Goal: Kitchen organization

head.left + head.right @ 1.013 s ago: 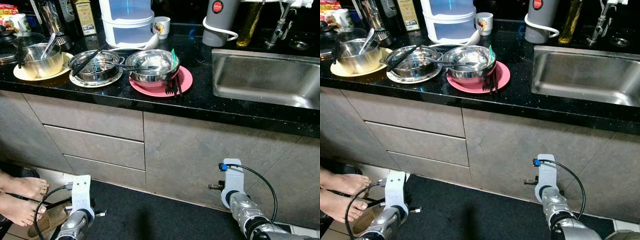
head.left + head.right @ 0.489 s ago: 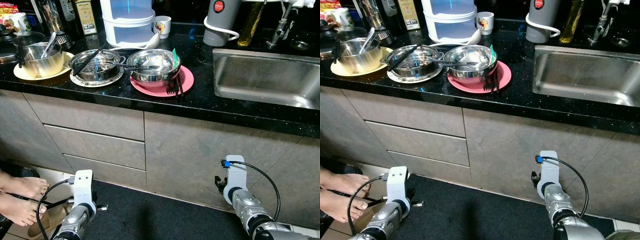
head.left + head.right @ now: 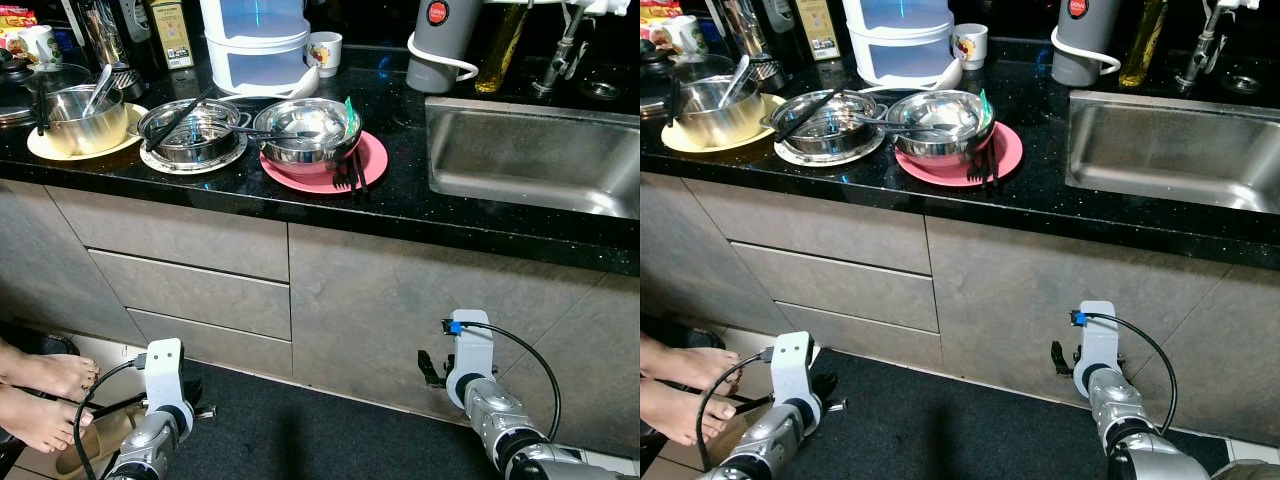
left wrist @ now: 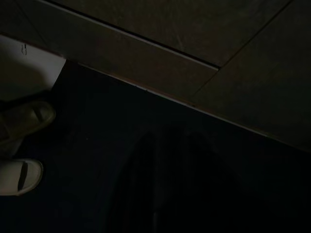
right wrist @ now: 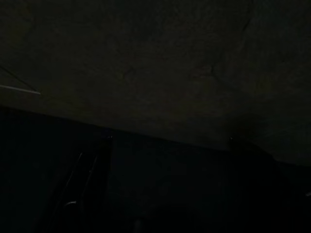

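Observation:
On the black counter (image 3: 400,205) a steel bowl (image 3: 312,128) holding a spoon and a green packet rests on a pink plate (image 3: 372,162), with a black fork (image 3: 346,176) on the plate's front. To its left, a second steel bowl (image 3: 190,130) with black utensils sits on a white plate. Further left, a steel pot (image 3: 80,118) stands on a yellow plate. The steel sink (image 3: 530,160) lies at the right. My left arm (image 3: 160,400) and right arm (image 3: 470,360) hang low in front of the cabinets, far below the dishes. Both wrist views are very dark.
A white and blue container (image 3: 255,45), a mug (image 3: 322,50), a grey flask (image 3: 440,40) and an oil bottle (image 3: 497,50) line the counter's back. Grey drawers (image 3: 190,290) sit below. A person's bare feet (image 3: 40,395) and pale slippers (image 4: 19,174) are at my left, beside a black mat (image 3: 300,430).
The head view is almost unchanged. Both hanging arms have swung a little near the floor. The dishes on the counter have not moved.

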You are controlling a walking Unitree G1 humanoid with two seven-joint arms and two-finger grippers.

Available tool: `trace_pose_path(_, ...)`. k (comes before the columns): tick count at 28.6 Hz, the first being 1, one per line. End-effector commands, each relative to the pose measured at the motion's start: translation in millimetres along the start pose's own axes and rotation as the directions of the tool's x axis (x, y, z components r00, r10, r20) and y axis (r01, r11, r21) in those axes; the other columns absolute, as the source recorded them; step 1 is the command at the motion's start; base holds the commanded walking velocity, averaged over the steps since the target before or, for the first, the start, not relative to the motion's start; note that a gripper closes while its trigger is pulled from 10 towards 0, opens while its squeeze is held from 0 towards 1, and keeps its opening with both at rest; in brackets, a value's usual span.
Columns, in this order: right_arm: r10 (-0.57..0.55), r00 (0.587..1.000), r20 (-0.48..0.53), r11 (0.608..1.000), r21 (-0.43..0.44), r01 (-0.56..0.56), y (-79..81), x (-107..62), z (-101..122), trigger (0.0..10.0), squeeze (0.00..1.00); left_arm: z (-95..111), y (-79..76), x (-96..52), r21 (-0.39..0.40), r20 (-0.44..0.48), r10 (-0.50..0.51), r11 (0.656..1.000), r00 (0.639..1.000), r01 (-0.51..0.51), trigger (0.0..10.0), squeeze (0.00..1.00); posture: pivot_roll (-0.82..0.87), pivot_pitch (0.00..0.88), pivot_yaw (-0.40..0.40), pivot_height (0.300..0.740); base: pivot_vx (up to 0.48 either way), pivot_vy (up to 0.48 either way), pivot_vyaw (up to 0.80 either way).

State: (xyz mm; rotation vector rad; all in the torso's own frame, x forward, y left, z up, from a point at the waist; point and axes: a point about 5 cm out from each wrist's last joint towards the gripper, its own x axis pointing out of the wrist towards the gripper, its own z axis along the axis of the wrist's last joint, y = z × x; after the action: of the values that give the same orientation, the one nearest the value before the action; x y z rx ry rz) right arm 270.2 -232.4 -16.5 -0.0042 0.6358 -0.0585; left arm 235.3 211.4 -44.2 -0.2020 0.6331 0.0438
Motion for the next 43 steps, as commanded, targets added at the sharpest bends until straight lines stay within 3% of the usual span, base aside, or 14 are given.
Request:
trace_pose_path(1,0.007,1.000,0.014,1.000,0.008,-0.007,2.3,1.1,4,10.0,1.00,0,-0.7,0.0,-0.020,0.008,0.005,1.000,1.000,-0.005,10.0,1.00,-0.03,0.043,-0.010,0.740,0.000,0.000,0.00)
trace_pose_path(17,0.033,0.999,0.026,0.999,0.007,-0.033,5.9,1.8,6,10.0,1.00,7,-1.7,1.5,-0.035,0.044,-0.015,0.999,0.999,0.016,10.0,1.00,-0.02,0.046,-0.014,0.740,0.000,0.000,0.00)
trace_pose_path(24,0.027,0.999,0.036,1.000,0.001,-0.027,5.4,2.1,8,10.0,1.00,12,1.7,1.7,-0.017,0.078,0.031,0.999,0.996,-0.030,10.0,1.00,-0.02,0.048,-0.018,0.740,0.000,0.000,0.00)
trace_pose_path(25,0.044,0.998,0.039,0.999,0.019,-0.045,6.6,2.3,9,10.0,0.51,13,0.8,2.0,-0.025,0.078,0.019,1.000,0.997,-0.017,10.0,1.00,-0.02,0.048,-0.019,0.740,0.000,0.000,0.00)
trace_pose_path(26,0.074,0.995,0.062,0.997,0.015,-0.075,8.4,2.5,13,10.0,0.00,14,-4.1,2.9,-0.015,0.078,-0.036,0.999,0.996,0.037,10.0,0.00,-0.02,0.048,-0.019,0.740,0.000,0.000,0.00)
trace_pose_path(29,0.107,0.991,0.086,0.994,0.007,-0.108,9.5,2.5,16,10.0,0.00,14,-4.4,3.0,0.001,0.081,-0.037,0.999,0.996,0.037,10.0,0.00,-0.01,0.048,-0.019,0.740,0.000,0.000,0.00)
trace_pose_path(32,0.242,0.959,0.149,0.969,0.018,-0.248,7.8,0.3,27,10.0,0.00,17,-5.2,3.1,-0.004,0.105,-0.045,0.999,0.994,0.045,10.0,0.00,-0.01,0.051,-0.020,0.740,0.000,0.000,0.00)
trace_pose_path(36,0.333,0.931,0.150,0.943,-0.022,-0.333,7.3,-2.0,29,10.0,0.00,18,-5.9,3.1,-0.002,0.109,-0.053,0.999,0.993,0.054,10.0,0.00,-0.01,0.051,-0.020,0.740,0.000,0.000,0.00)
trace_pose_path(37,0.451,0.884,0.119,0.892,-0.084,-0.444,7.5,-5.7,29,10.0,0.00,18,-5.8,3.0,0.016,0.112,-0.051,0.999,0.992,0.049,10.0,0.00,-0.01,0.053,-0.019,0.740,0.000,0.000,0.00)
trace_pose_path(39,0.541,0.836,0.086,0.839,-0.125,-0.530,5.9,-9.5,29,10.0,0.00,19,-5.6,2.9,0.024,0.115,-0.053,0.998,0.992,0.051,10.0,0.00,-0.01,0.054,-0.019,0.740,0.000,0.000,0.00)
trace_pose_path(40,0.541,0.836,0.086,0.839,-0.125,-0.530,5.9,-9.5,29,10.0,0.00,19,-5.6,2.9,0.024,0.115,-0.053,0.998,0.992,0.051,10.0,0.00,-0.01,0.054,-0.019,0.740,0.000,0.000,0.00)
trace_pose_path(42,0.636,0.766,0.091,0.770,-0.138,-0.623,4.3,-13.9,35,10.0,0.00,18,-5.1,2.7,0.031,0.109,-0.050,0.998,0.993,0.047,10.0,0.00,-0.01,0.055,-0.017,0.740,0.000,0.000,0.00)
trace_pose_path(43,0.636,0.766,0.091,0.770,-0.138,-0.623,4.3,-13.9,35,10.0,0.00,18,-5.1,2.7,0.031,0.109,-0.050,0.998,0.993,0.047,10.0,0.00,-0.01,0.055,-0.017,0.740,0.000,0.000,0.00)
